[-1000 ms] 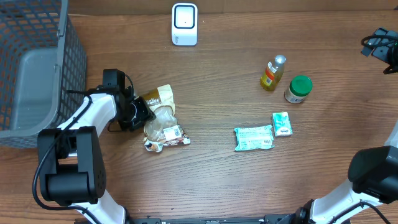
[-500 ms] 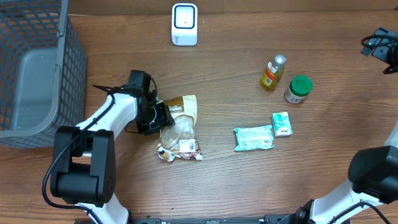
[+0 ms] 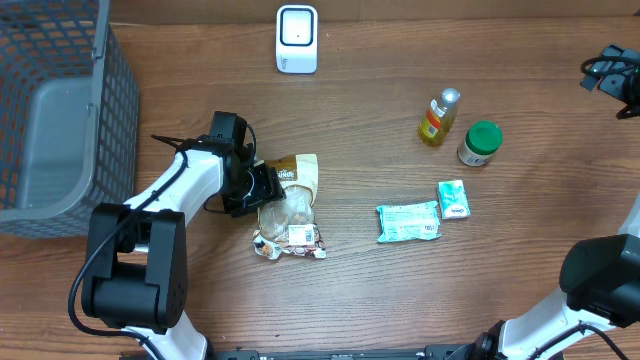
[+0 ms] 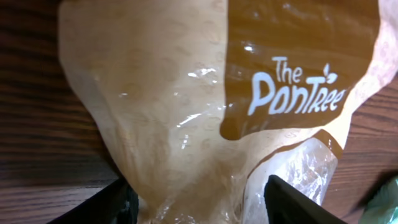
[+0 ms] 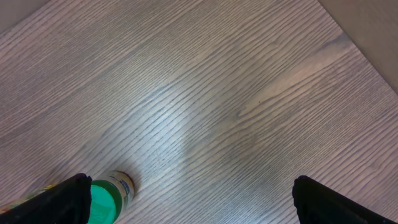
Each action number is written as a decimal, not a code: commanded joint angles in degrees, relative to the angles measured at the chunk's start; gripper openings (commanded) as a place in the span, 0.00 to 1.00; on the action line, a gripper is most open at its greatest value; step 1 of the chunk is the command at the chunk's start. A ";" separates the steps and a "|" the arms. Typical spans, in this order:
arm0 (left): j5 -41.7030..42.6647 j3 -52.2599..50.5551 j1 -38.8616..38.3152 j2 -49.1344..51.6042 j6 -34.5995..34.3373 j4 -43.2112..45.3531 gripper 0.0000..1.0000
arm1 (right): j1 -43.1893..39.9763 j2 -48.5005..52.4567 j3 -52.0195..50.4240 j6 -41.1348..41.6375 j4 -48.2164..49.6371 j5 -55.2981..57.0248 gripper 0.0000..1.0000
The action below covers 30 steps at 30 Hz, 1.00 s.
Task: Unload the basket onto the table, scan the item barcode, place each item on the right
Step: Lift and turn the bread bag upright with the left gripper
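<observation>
Snack bag [image 3: 288, 205] first: your left fingers [image 4: 111, 204] stand spread at its left side edge. The left wrist view shows a dark sliver of gap beside one of them, so I read them as released rather than pinching (a close call, since the film fills most of the space between).

A second ago the bag lay further left, nearer the basket [image 3: 60, 110]. It has since been dragged to the right and a little toward the near edge. Over the last half second neither the bag nor the arm has shifted.

The bag now lies flat on the table [image 3: 350, 290], its left side at the fingers and its clear body and a white label trailing toward the near edge. That label carries the barcode.

The scanner [image 3: 297, 38] stands at the back edge, well apart from the bag, and nothing is being held up to it. So what you have is a reposition and a let-go, not a scan. My judgement is that you will need a fresh hold that lets the label be turned toward the scanner's face.

Your right fingers [image 5: 199, 205] hang wide apart and empty at the far right, with the green-lidded jar [image 3: 480, 143] just inside their view.
</observation>
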 commanded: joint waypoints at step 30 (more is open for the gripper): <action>-15.43 -1.05 -0.81 0.33 -0.79 -6.97 0.10 | -0.07 -0.35 0.50 0.24 0.31 0.44 1.00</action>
